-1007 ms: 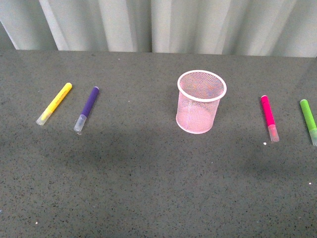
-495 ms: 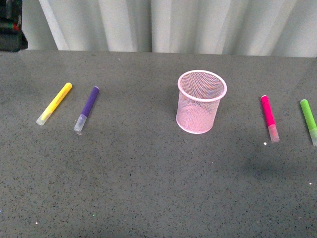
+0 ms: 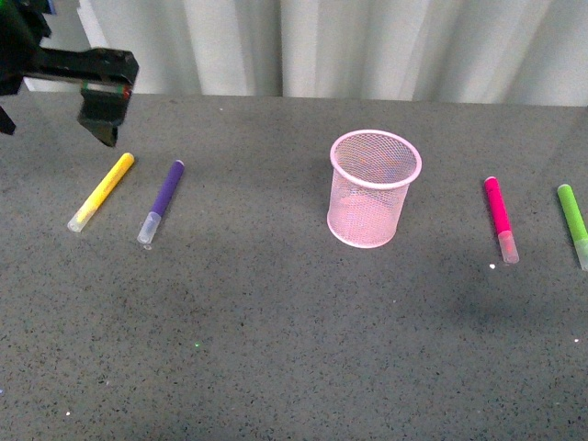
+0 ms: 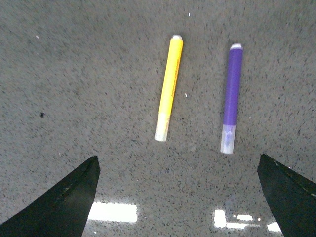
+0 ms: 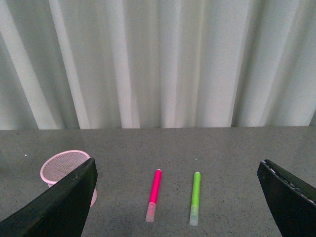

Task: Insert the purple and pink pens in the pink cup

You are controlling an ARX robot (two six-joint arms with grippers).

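The purple pen (image 3: pixel 162 200) lies flat at the left of the table, its clear cap toward me, beside a yellow pen (image 3: pixel 101 191). The pink pen (image 3: pixel 500 219) lies at the right. Between them stands the pink cup (image 3: pixel 372 188), upright, with no pen in it. My left gripper (image 3: pixel 106 110) hangs open above the table just behind the yellow pen. In the left wrist view the purple pen (image 4: pixel 232 96) lies ahead of the open left gripper (image 4: pixel 177 163), nothing between its fingers. The right gripper (image 5: pixel 177 163) is open and empty, raised, with the pink pen (image 5: pixel 153 195) and the cup (image 5: pixel 61 168) ahead of it.
A green pen (image 3: pixel 573 223) lies beside the pink pen at the table's right edge, seen too in the right wrist view (image 5: pixel 195 197). The yellow pen (image 4: pixel 169 88) lies parallel to the purple one. A pale curtain (image 3: pixel 349 46) hangs behind the grey speckled table (image 3: pixel 276 322).
My left arm has come into the front view from the upper left and moved right, reaching a spot above and behind the yellow pen. Pens and cup have not moved.
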